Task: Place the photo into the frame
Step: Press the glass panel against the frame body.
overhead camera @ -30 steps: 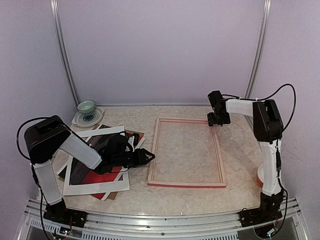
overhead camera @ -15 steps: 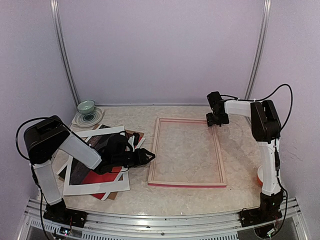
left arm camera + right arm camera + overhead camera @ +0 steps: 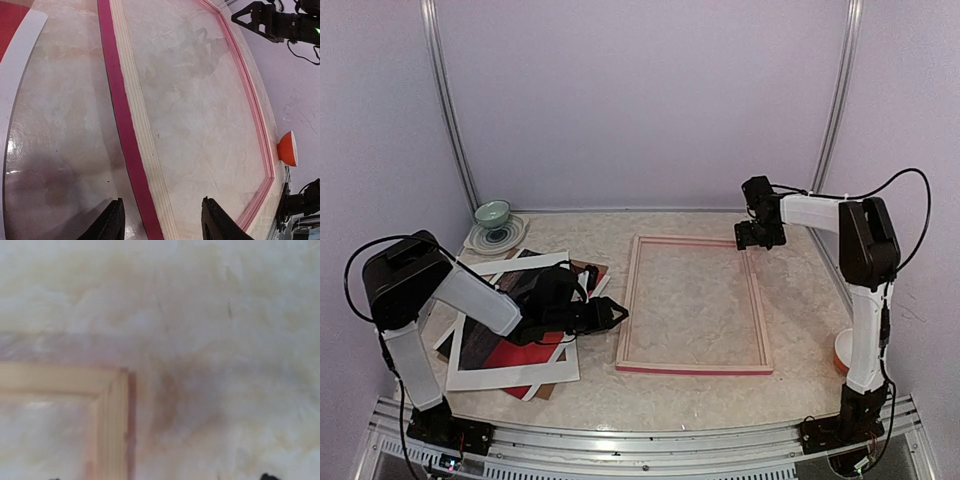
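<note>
1. Presently the frame (image 3: 628, 300) lies flat on the counter (image 3: 800, 290), pale wooden back uppermost. Bare counter shows through its opening, and nothing has been laid into it.
2. Photo (image 3: 510, 353): well to the left of the frame, in a loose pile. It is partly covered by a white mat board (image 3: 510, 380) and by the left arm stretched across it. Only its red sky and a dark strip show.
3. Left fingers (image 3: 114, 222): moderately apart and empty, low over the counter just beside the frame's left rail. The wrist view shows the rail running between the two tips, untouched as far as can be told.
4. Right fingers (image 3: 750, 240): poised above the frame's far right corner. The wrist view shows that corner beneath, with only the tips visible at the picture's bottom edge, set wide and holding nothing.
5. Step in hand, as judged: settling the frame's placement before loading. The photo's transfer is not yet begun.
6. Next move, as judged: the left arm must go to the pile, get the mat board off the photo and take the print by a free edge. A thin, flat sheet gives little to pinch, so an edge would need lifting or sliding out first. The print must then be carried level and lowered squarely within the four rails.
</note>
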Robot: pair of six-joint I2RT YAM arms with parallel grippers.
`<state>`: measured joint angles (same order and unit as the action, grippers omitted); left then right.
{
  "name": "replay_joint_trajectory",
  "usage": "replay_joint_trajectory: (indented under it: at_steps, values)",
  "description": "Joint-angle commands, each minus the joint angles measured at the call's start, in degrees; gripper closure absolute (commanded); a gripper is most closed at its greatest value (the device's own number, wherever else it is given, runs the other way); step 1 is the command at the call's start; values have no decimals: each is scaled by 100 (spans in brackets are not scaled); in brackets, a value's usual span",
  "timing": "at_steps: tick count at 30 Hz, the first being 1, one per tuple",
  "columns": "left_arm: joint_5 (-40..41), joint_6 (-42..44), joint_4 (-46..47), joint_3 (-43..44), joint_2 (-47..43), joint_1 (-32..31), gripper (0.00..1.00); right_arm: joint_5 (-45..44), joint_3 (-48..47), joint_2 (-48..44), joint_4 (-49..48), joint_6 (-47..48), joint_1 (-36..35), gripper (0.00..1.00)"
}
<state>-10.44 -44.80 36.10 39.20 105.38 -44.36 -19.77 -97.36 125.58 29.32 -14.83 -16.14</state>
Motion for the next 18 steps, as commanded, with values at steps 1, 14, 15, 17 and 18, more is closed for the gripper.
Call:
replay_joint_trajectory:
  at_steps: [1,14,15,17,18]
  values:
    - [648,564,-1102,470,-385,-68,46,464,517,-1036,27,-108,-123,13]
    - [2169,1533,-3330,1837,-300,-462,45,1000,3436,-3077,-723,-634,-337,10]
    - [2176,1549,-3369,1922,-238,-484,45,1000,3563,-3209,-744,-650,-337,9]
    - [2168,1573,-3457,2083,-68,-515,45,1011,3761,-3337,-785,-698,-337,8]
    - [2142,1583,-3474,2149,62,-523,45,1031,3843,-3379,-818,-723,-337,8]
